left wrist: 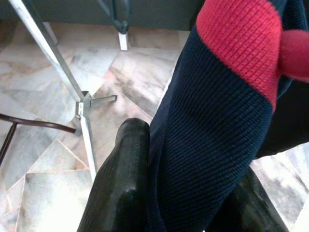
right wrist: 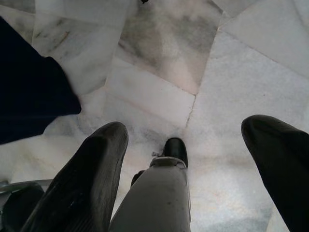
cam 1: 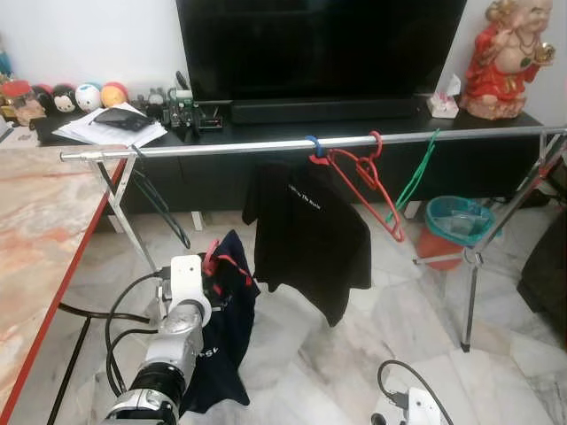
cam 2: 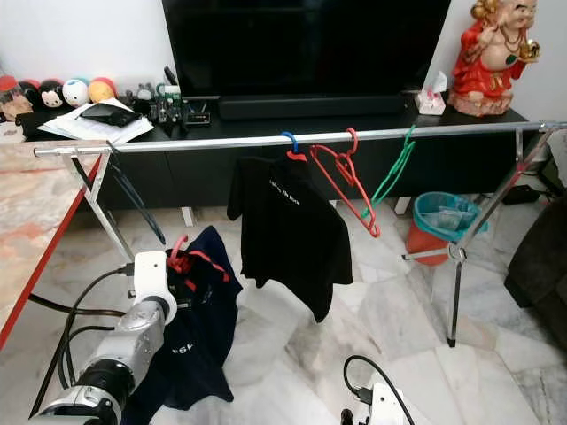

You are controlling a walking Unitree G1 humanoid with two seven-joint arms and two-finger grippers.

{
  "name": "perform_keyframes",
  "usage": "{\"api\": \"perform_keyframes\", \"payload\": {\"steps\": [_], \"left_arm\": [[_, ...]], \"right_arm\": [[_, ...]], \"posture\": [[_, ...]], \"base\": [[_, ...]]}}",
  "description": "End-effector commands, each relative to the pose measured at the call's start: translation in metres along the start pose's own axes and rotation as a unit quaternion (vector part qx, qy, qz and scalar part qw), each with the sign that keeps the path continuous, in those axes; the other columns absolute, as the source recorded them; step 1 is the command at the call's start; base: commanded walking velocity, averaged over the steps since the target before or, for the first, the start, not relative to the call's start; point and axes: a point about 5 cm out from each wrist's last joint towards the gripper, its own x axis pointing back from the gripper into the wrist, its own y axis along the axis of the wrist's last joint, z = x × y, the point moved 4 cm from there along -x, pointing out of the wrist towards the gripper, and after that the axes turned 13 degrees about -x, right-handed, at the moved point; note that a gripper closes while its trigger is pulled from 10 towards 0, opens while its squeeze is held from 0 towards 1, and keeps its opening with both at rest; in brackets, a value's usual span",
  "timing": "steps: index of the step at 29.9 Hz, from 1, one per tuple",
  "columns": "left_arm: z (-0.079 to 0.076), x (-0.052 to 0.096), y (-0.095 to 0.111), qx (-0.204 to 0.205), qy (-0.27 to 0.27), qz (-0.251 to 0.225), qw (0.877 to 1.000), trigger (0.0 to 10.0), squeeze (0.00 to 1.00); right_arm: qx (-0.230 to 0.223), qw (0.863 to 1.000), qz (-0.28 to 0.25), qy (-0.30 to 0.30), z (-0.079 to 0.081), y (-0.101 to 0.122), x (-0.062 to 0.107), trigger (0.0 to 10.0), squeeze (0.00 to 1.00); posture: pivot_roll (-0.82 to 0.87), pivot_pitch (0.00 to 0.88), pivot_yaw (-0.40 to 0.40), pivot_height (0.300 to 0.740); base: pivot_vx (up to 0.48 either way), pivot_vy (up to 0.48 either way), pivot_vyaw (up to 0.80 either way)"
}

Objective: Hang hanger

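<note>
Left pincer [left wrist: 183,193] clenched on navy garment [cam 1: 221,328] with red hanger [cam 1: 211,261] at collar, held low, below left end of drying rack rail [cam 1: 221,148]. Right pincer [right wrist: 193,179] spread wide over marble floor [right wrist: 251,87]. Black t-shirt [cam 1: 306,230], empty red hanger [cam 1: 368,181] and green hanger [cam 1: 416,177] on rail.

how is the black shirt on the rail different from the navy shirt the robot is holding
The black shirt hangs from the rail on a blue-hooked hanger; the navy shirt is below the rail, pinched in the left gripper. The black one is dark with white lettering; the navy has red trim. Both are dark tops hanging limp.
</note>
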Motion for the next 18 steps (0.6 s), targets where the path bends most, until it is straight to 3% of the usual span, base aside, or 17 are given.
{"api": "perform_keyframes", "payload": {"steps": [1, 18], "left_arm": [[0.0028, -0.0014, 0.0104, -0.011, 0.01, -0.016, 1.0, 10.0, 0.0], [0.0082, -0.0015, 0.0169, -0.008, 0.022, -0.032, 0.999, 10.0, 0.0]], "right_arm": [[-0.003, 1.0, -0.001, 0.001, 0.0008, 0.0012, -0.0003, 10.0, 0.0], [0.005, 1.0, 0.001, 0.006, 0.0027, 0.0012, -0.0005, 10.0, 0.0]], "posture": [[0.0, 0.025, -0.008, 0.74], [0.0, 0.03, -0.01, 0.74]], "base": [[0.0, 0.0, 0.0], [0.0, 0.0, 0.0]]}}
